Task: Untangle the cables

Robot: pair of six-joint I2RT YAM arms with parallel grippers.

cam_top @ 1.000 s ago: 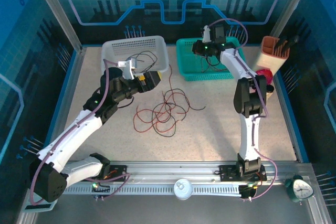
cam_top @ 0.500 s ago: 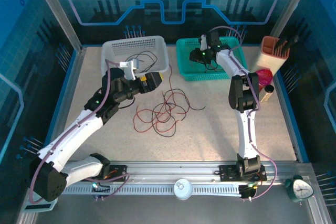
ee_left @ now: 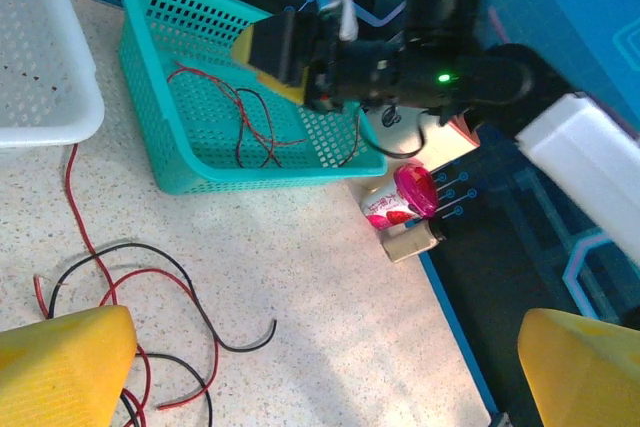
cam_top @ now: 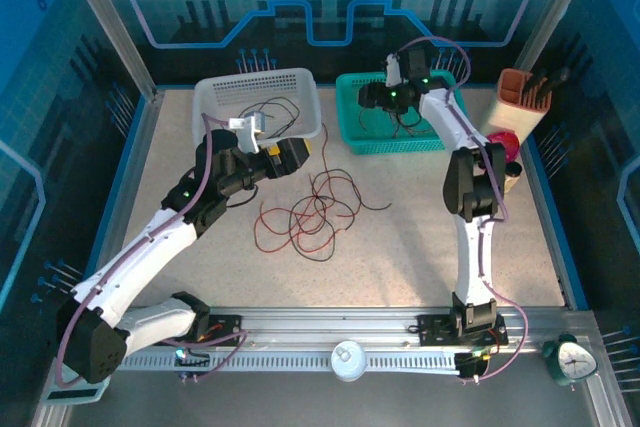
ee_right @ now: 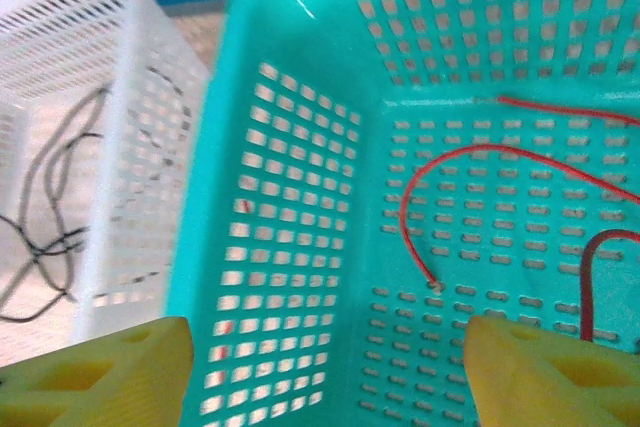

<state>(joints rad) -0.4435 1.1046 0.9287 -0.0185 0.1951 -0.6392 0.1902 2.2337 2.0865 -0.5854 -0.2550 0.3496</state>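
Reaching down to grip the wires seems best: the right gripper (ee_right: 320, 375) hangs above the green basket (cam_top: 395, 145), fingers apart and empty; the left gripper (cam_top: 292, 155) gapes wide beside the cables (cam_top: 312, 215) on the table (cam_top: 410, 247).

Teal basket (ee_right: 290, 197) being viewed directly below right gripper (ee_right: 320, 372); white basket (ee_right: 100, 67) being shown just left of it. Pink jar (ee_left: 415, 190), small bottle (ee_left: 412, 240) being seen ahead of left gripper (ee_left: 320, 377). Clock (cam_top: 572, 359) being shown at front right, nearer than both grippers.

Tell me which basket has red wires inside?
The teal plastic basket under the right claw: thin red wires lie on its floor. The white plastic basket holds black wires.
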